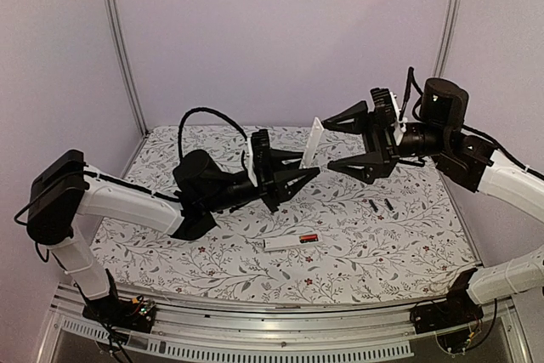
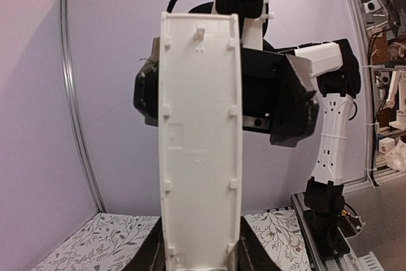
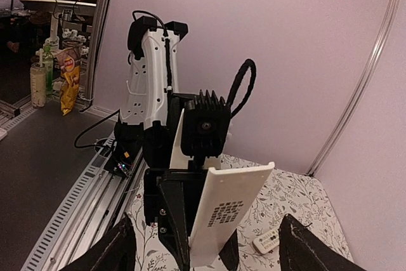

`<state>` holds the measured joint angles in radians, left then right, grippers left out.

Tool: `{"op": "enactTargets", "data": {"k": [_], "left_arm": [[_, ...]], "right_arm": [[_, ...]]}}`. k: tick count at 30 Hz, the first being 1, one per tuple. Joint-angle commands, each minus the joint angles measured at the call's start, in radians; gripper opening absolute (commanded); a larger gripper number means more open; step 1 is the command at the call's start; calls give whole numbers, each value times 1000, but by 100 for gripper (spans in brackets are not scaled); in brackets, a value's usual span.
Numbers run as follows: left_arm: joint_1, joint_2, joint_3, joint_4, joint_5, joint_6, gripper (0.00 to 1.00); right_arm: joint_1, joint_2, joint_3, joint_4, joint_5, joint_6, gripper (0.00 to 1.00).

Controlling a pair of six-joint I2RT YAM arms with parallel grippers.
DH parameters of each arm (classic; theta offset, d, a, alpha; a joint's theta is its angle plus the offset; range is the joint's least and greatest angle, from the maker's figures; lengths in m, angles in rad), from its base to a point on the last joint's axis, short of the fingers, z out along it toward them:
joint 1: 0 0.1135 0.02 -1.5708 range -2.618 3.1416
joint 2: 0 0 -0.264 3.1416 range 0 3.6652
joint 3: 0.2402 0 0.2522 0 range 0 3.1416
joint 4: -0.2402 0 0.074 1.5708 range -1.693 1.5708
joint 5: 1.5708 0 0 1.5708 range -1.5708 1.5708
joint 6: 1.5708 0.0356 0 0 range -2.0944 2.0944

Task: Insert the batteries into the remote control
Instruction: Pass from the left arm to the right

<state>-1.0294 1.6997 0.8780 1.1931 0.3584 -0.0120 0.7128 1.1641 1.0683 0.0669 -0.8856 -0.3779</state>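
The white remote shell [image 2: 200, 144] stands upright, its foot between the left jaws, right arm [image 2: 333, 134] behind.

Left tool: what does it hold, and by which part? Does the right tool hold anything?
The left tool grips the white remote by its lower end. The right tool stands open and holds nothing.

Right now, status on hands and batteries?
Left hand shut on remote shell, held in air. Right hand open, close by. Two batteries loose on table.
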Motion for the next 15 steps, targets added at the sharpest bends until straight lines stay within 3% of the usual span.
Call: {"op": "enactTargets", "data": {"k": [1,15], "left_arm": [[-8,-12,0,19,87,-16,18],[-13,10,19,7,91,-16,18]], "right_arm": [[-3,61,40,-24,-92,-31,75],[29,144,50,128,-167,77,59]]}}
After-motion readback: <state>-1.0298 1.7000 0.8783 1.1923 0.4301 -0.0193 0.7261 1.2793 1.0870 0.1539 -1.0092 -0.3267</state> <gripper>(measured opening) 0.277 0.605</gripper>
